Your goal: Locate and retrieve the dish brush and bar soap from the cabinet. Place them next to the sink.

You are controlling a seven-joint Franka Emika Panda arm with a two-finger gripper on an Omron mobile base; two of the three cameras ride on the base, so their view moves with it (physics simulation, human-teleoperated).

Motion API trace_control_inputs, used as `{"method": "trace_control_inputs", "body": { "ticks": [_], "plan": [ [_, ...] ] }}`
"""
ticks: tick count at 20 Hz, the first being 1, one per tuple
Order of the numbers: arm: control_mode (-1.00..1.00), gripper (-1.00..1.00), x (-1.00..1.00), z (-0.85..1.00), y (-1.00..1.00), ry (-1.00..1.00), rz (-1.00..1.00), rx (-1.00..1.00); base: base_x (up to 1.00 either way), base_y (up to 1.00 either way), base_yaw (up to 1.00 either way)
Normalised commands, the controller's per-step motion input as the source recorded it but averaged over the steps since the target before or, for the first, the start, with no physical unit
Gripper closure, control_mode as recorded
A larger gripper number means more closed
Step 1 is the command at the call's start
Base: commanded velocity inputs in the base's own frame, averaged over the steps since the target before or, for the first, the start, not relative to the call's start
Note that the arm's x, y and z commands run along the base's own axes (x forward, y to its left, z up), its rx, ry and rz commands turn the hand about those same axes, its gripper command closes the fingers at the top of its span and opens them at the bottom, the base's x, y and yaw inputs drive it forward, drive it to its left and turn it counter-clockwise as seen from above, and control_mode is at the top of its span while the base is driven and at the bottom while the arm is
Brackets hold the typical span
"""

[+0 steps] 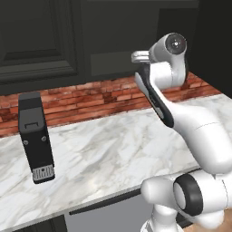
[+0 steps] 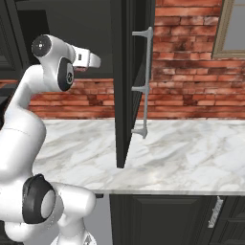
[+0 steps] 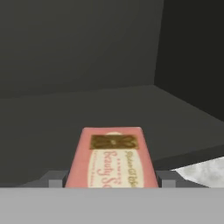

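Bottom centre of your hand view, the small reddish-pink bar soap [image 3: 112, 159] with a tan label sits clamped between your jaws, just above the dark cabinet [image 3: 87, 65] shelf, white marble worktop [image 3: 205, 173] peeking lower right.

Even, flat render; cabinet [image 3: 87, 52] interior perhaps dim.
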Motion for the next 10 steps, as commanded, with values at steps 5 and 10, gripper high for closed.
{"method": "trace_control_inputs", "body": {
  "ticks": [5,10],
  "plan": [
    [-1.0,1.0,-0.82,0.09,0.08,-0.02,0.04,0.0,0.0,0.0,0.0],
    [-1.0,1.0,-0.89,0.0,0.0,-0.02,0.02,0.0,0.0,0.0,0.0]
  ]
}}
